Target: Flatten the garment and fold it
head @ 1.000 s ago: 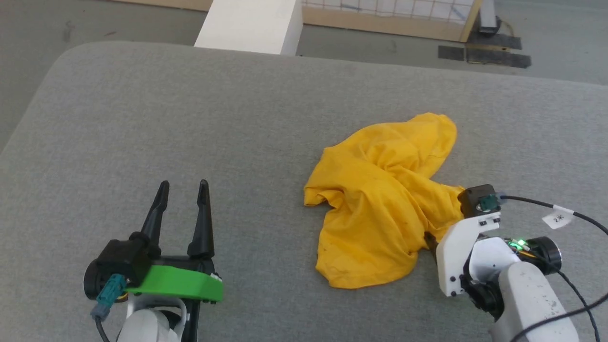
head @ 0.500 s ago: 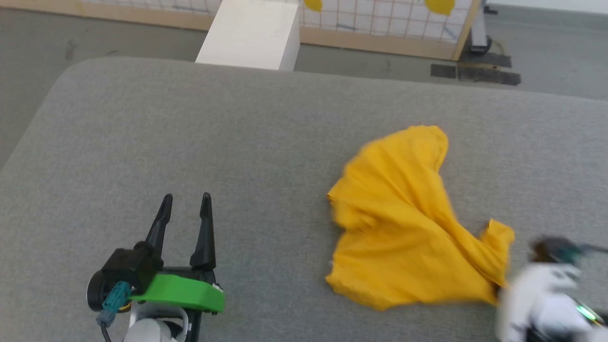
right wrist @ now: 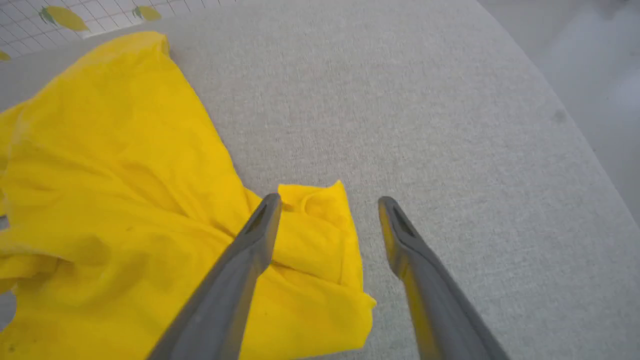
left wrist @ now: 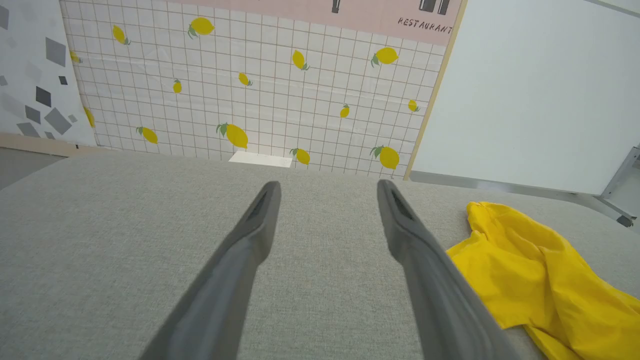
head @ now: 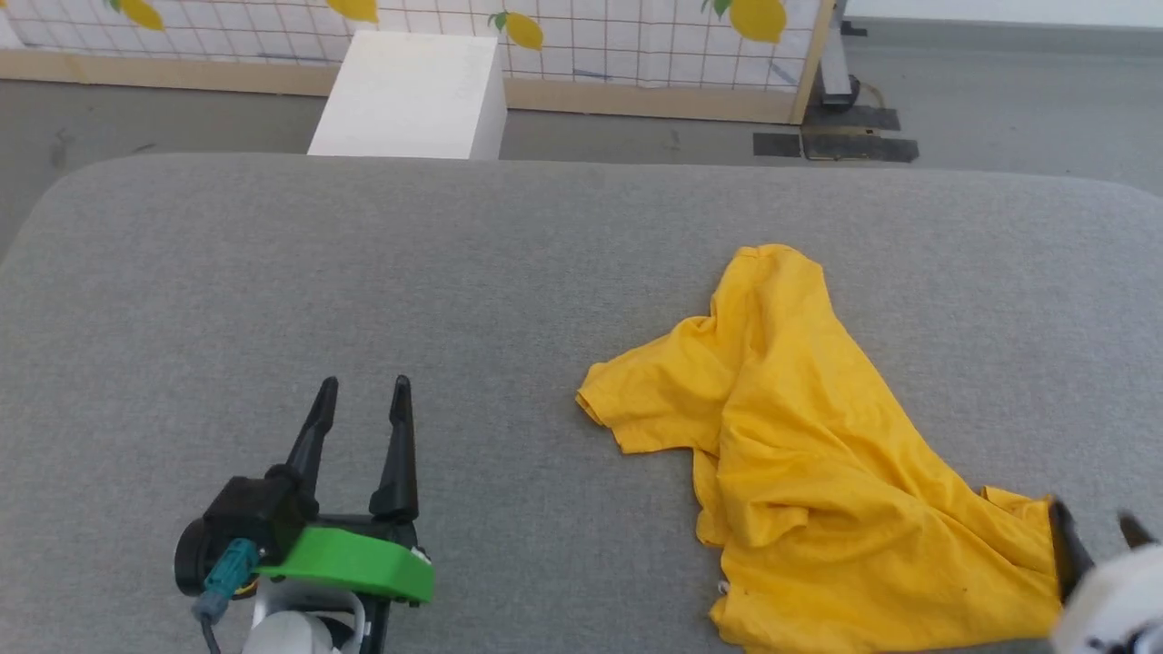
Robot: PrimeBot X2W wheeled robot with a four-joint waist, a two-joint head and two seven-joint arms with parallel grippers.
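Since a second ago the shirt (head: 800, 454) has been dragged out of its crumpled heap into a longer, flatter sprawl. The right gripper (head: 1093, 520), which was buried in the shirt's edge, now has its fingers apart and empty. The shirt lies creased on the right half of the grey table (head: 363, 254), showing plain yellow, with one sleeve pointing left. In the right wrist view its near corner lies between and under that gripper's fingers. The left gripper (head: 364, 383) is well to the left of the shirt, fingers spread, holding nothing.
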